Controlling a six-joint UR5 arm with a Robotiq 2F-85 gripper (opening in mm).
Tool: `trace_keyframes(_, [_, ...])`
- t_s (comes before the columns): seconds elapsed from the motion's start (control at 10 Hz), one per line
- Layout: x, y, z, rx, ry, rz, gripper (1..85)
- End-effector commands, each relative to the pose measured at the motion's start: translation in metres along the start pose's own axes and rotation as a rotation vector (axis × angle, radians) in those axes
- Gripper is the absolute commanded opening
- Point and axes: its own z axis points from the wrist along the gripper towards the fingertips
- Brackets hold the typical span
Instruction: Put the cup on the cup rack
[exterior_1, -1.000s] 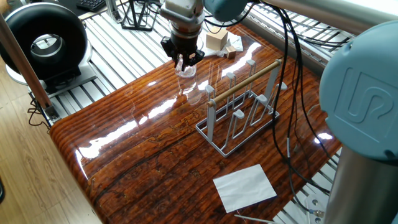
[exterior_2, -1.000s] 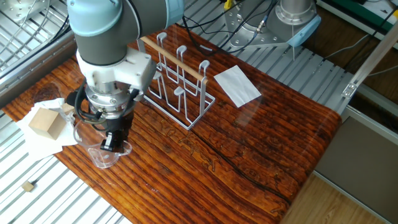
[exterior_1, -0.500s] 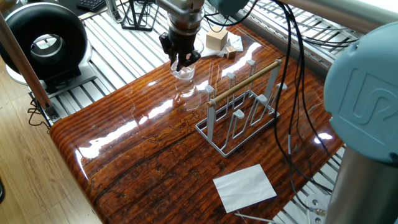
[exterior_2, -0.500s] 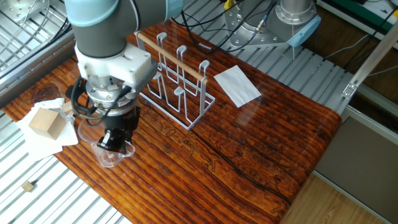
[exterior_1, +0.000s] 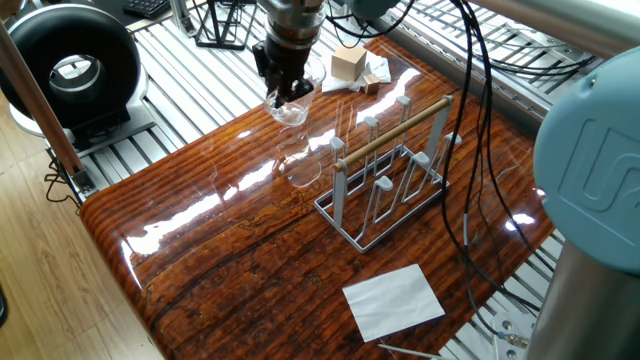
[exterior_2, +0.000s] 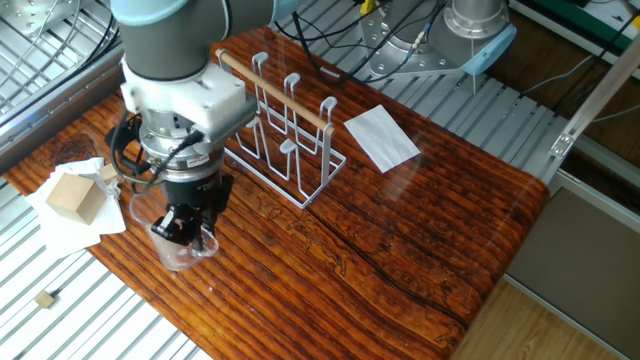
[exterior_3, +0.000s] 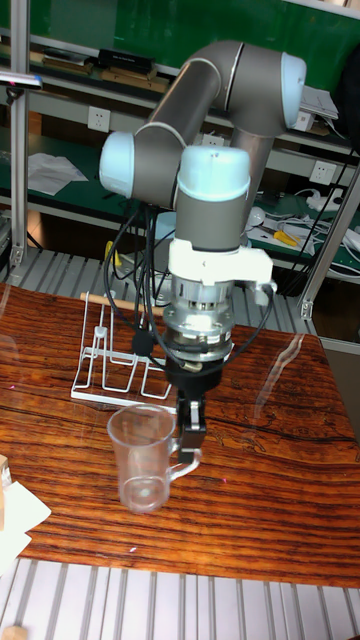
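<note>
The clear, colourless glass cup (exterior_3: 143, 456) with a side handle hangs upright, mouth up, just beside and below the black two-finger gripper (exterior_3: 192, 437), which is clamped on its handle; whether its base touches the glossy reddish wooden table (exterior_1: 230, 250) I cannot tell. The pale wire cup rack (exterior_2: 285, 125) with upright pegs and a light wooden rod stands near the gripper, so the cup must probably be inverted onto a peg.
</note>
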Motion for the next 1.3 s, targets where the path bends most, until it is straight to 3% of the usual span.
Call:
trace_keyframes(0.0, [-0.027,0.002,-0.017,-0.004,-0.091,0.241,1.0])
trace_keyframes(0.2, [-0.038,0.007,-0.022,-0.027,-0.118,0.362,1.0])
trace_keyframes(0.4, [-0.064,0.012,-0.028,-0.076,-0.212,0.487,1.0])
trace_keyframes(0.5, [-0.071,0.013,-0.029,-0.09,-0.234,0.514,1.0])
trace_keyframes(0.7, [-0.075,0.014,-0.03,-0.099,-0.246,0.531,1.0])
trace_keyframes(1.0, [-0.092,0.021,-0.036,-0.153,-0.3,0.597,1.0])
trace_keyframes(1.2, [-0.094,0.023,-0.037,-0.163,-0.306,0.608,1.0])
